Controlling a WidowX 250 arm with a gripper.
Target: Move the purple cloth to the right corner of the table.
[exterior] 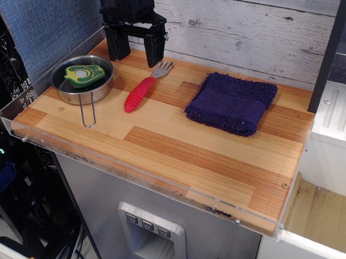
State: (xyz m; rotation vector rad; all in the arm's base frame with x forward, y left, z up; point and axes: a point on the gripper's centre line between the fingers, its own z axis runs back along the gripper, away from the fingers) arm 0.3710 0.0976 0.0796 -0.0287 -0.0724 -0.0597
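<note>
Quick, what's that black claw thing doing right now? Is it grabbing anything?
Pincer: open, holding nothing, at the back of the table, apart from the cloth.

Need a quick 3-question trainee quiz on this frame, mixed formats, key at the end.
1. True or false: the black gripper is clamped on the dark purple folded terry cloth.
2. What lies in the round metal pan? A) the fork B) a green object C) nothing
3. Fill in: the red-handled metal fork lies between the pan and the ____.

Key: 1 false, its jaws are open and empty, over the striped wooden table near the back edge; 2 B, the green object; 3 cloth.
</note>
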